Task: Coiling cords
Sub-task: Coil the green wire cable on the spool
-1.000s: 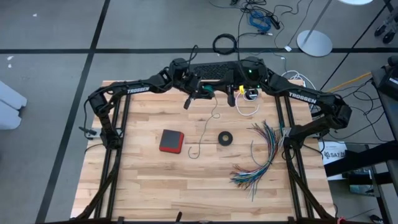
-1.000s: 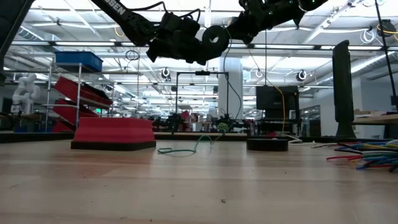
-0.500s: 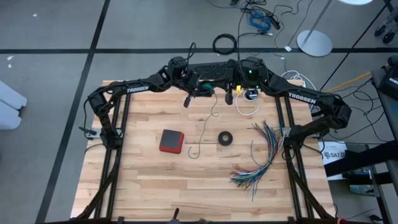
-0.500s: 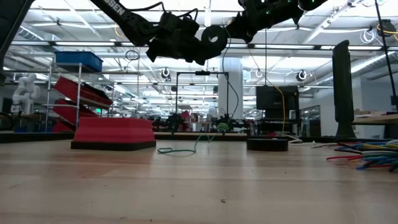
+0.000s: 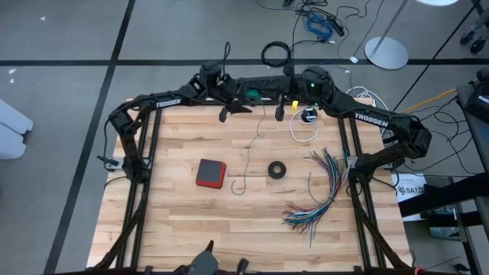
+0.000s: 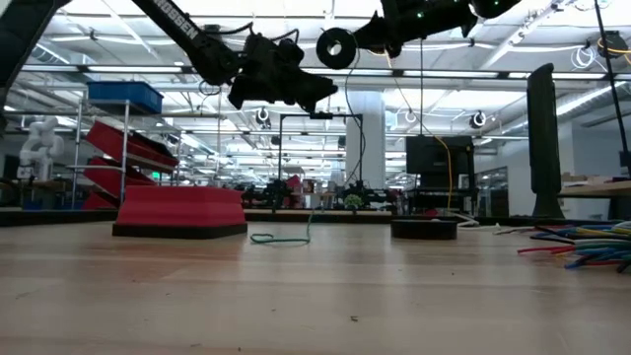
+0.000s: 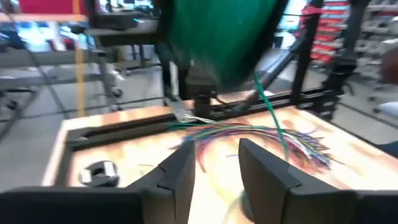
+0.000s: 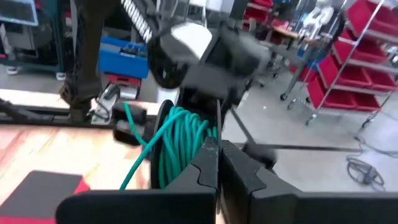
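Above the table's far edge the left gripper (image 5: 226,112) hangs with fingers parted and empty, the right gripper (image 8: 217,163) pinches a part-wound teal cord (image 8: 180,149) whose tail still trails mid-table, and the white cord (image 5: 304,131) near the far right corner looks untouched

I am viewing the left gripper (image 7: 214,171), fingers parted with nothing between them. A blurred teal-green cord (image 7: 217,34) is hanging ahead. Multicoloured wires (image 7: 261,137) are lying on the tabletop (image 7: 124,155).
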You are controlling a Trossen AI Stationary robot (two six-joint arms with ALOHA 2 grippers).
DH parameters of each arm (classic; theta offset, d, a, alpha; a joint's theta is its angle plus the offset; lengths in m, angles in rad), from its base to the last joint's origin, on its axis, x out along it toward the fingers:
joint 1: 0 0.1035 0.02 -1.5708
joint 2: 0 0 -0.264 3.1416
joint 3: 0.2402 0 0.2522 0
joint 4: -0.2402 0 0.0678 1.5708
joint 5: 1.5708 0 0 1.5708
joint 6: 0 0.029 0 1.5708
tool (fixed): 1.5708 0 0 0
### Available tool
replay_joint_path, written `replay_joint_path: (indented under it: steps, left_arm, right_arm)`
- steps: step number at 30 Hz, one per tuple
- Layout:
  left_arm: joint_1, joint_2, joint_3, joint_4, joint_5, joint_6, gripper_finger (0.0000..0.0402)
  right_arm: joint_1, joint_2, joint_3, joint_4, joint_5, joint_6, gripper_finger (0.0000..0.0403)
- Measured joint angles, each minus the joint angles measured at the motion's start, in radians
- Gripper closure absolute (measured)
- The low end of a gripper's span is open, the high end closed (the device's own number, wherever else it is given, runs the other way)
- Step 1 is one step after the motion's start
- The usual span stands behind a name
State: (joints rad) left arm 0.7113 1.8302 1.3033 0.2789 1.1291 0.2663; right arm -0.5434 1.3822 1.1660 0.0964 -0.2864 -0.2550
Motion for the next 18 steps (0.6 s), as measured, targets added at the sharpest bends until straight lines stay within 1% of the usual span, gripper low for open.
replay_joint_path:
  steps: [2, 5, 7, 11, 14, 18]
  left_arm:
    - [0.0, 0.022, 0.0, 0.012, 0.038, -0.015, 0.0269]
    - [-0.012, 0.064, 0.0, 0.143, 0.115, -0.106, 0.0268]
    - [-0.031, 0.086, 0.0, 0.25, 0.122, -0.168, 0.0267]
    - [-0.074, 0.117, -0.002, 0.424, 0.118, -0.244, 0.0267]
    - [-0.075, 0.129, -0.002, 0.542, 0.145, -0.319, 0.0267]
    - [-0.052, 0.129, -0.002, 0.553, 0.207, -0.378, 0.0267]
  right_arm:
    - [-0.001, -0.001, 0.0, 0.022, 0.001, 0.003, 0.0403]
    - [0.0, -0.001, 0.0, 0.052, 0.006, 0.015, 0.0403]
    - [0.0, -0.001, 0.0, 0.072, 0.025, 0.02, 0.0403]
    - [-0.006, -0.002, 0.0, 0.114, 0.031, 0.042, 0.0403]
    - [-0.013, -0.002, 0.0, 0.118, 0.031, 0.047, 0.0402]
    - [-0.021, -0.002, 0.0, 0.117, 0.027, 0.059, 0.0402]
